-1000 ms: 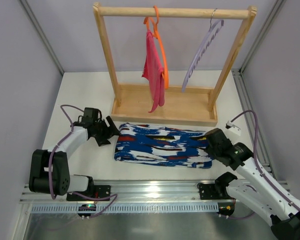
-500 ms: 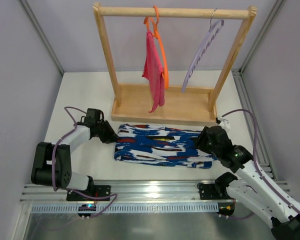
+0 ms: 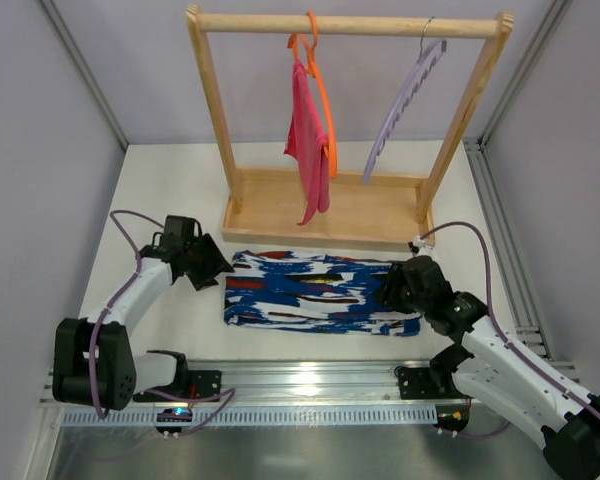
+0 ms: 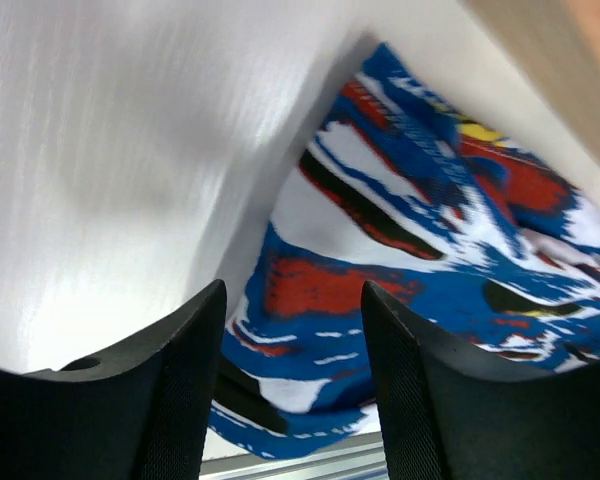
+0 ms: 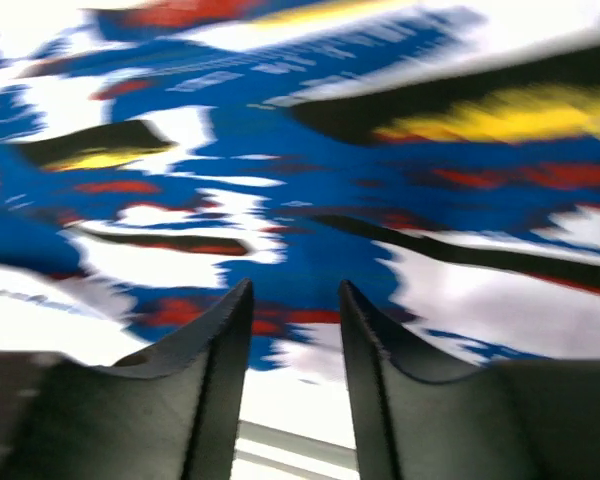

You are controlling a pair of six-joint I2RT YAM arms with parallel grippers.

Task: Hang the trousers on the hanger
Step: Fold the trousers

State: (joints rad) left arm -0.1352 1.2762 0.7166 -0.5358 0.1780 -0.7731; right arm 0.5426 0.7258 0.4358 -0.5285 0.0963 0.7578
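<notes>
The trousers (image 3: 315, 292) lie folded flat on the white table in front of the rack, a long blue, white, red and black printed strip. My left gripper (image 3: 218, 268) sits at their left end, open; in the left wrist view the cloth's edge (image 4: 430, 230) shows between and beyond the gripper (image 4: 292, 300), unpinched. My right gripper (image 3: 392, 288) is over their right end, open; the right wrist view shows the gripper (image 5: 295, 290) hovering just above the print (image 5: 310, 150). The lilac hanger (image 3: 405, 110) hangs empty from the right side of the rail.
A wooden rack (image 3: 325, 228) stands just behind the trousers, its base tray close to both grippers. An orange hanger with pink cloth (image 3: 310, 135) hangs mid-rail. The metal rail of the table's front edge (image 3: 300, 380) runs just below the trousers.
My right gripper has slid left onto the trousers' right end. The left gripper stayed at the left end. The cloth has shifted a little to the left.
</notes>
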